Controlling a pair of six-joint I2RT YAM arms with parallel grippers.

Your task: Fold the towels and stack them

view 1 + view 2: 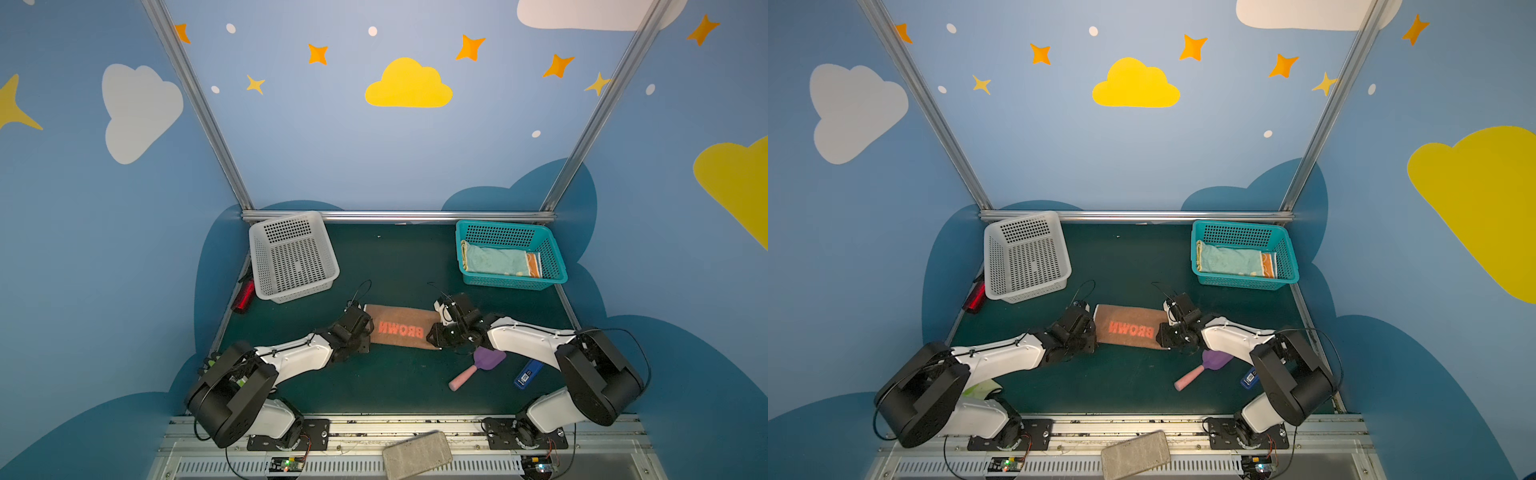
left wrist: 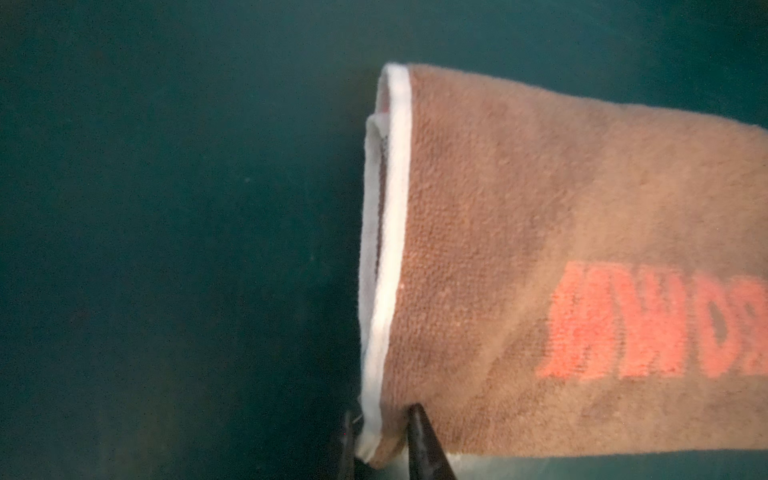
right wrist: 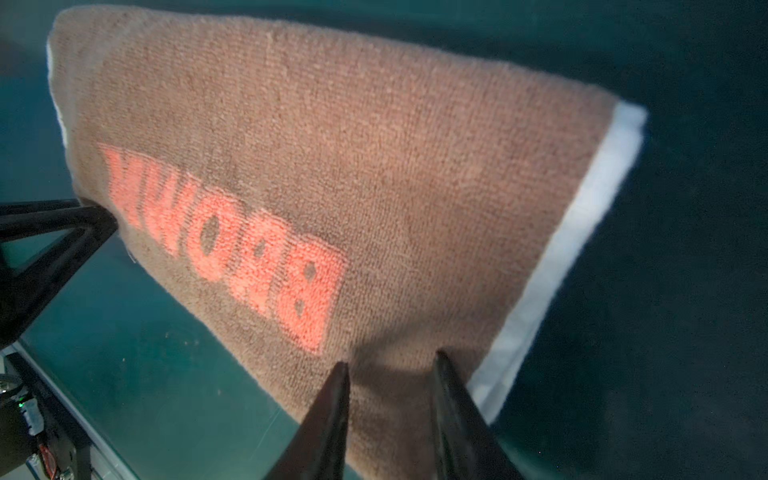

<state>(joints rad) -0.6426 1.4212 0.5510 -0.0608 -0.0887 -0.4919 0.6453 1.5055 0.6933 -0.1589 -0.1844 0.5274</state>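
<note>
Green mat (image 1: 395, 386) underfoot, and the towel (image 1: 401, 328) lies folded at its middle: soft, light, floppy, best taken by the near corners. At one end the left gripper (image 2: 380, 415) pinches the white-hemmed corner. At the opposite end the right gripper (image 3: 388, 361) straddles the near corner, fingers nipped on cloth.

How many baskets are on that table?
2. A white basket stands empty at the back left of the table. A teal basket at the back right holds folded cloths. Nothing suggests that another basket is hidden.
</note>
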